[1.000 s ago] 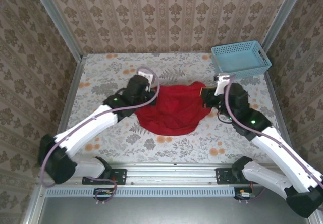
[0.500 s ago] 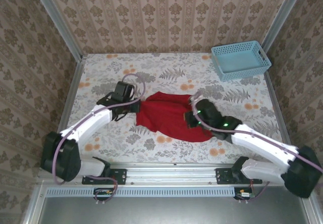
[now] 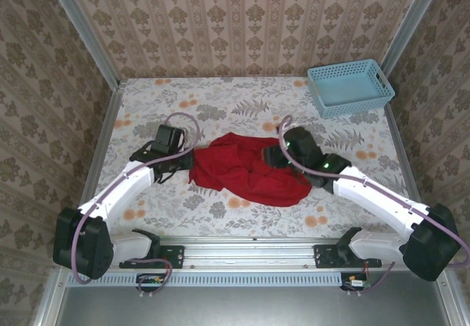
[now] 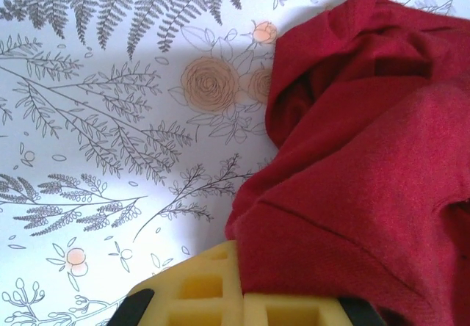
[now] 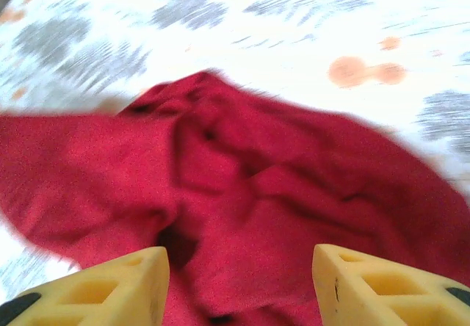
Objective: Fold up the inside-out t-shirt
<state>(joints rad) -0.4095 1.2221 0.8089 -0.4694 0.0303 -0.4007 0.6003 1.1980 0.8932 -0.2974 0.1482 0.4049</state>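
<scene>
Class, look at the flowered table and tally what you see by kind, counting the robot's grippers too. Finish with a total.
Garments: 1, the red t-shirt
Baskets: 1, the light-blue basket
Grippers: 2, the left gripper and the right gripper
Total: 4

The t-shirt [image 3: 250, 168] is soft, matt red cloth, creased. The far-right basket [image 3: 356, 104] looks like smooth light-blue plastic lattice. The right gripper [image 5: 239, 267] has matt yellow plastic fingers [image 5: 117, 282].

Brown damask-patterned walls [image 3: 242, 17] enclose a floral-printed table [image 3: 242, 95] (orange blooms, grey ferns), with metal posts [image 3: 82, 29] at the corners.
</scene>
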